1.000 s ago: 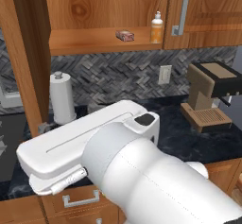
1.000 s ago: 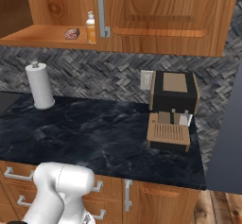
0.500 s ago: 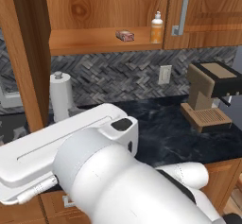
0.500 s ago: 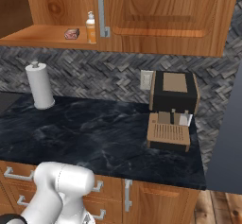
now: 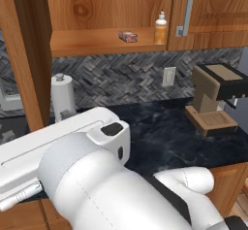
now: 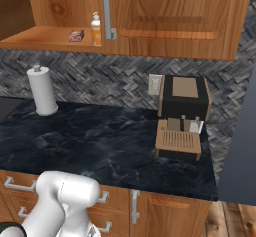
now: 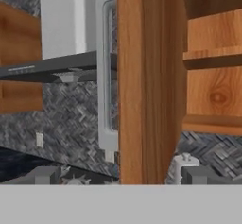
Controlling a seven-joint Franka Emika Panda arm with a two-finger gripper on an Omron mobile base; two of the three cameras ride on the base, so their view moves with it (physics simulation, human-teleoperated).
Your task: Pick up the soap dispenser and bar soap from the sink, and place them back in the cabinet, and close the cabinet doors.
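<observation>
The soap dispenser [image 5: 161,28] [image 6: 95,29] stands upright on the lower shelf of the cabinet [image 5: 92,42] [image 6: 40,37]. The bar soap [image 5: 128,36] [image 6: 76,35] lies just left of it. The left cabinet door [image 5: 31,54] [image 7: 149,86] is swung open; the right door [image 5: 208,6] [image 6: 170,11] is shut. In the hand view my gripper [image 7: 120,176] is open and empty, its fingertips [image 7: 45,176] rising on either side of the open door's edge. I cannot tell how near the door is. The sink is out of view.
A white paper-towel roll [image 5: 63,95] [image 6: 42,90] stands on the dark counter [image 6: 100,141] below the open door. A brown coffee machine [image 5: 215,98] [image 6: 182,116] sits to the right. The hand view takes in the open door's grey handle and a range hood [image 7: 56,69].
My arm has swung left and closer to the left base camera, uncovering more of the counter. The soap items and doors have not moved.
</observation>
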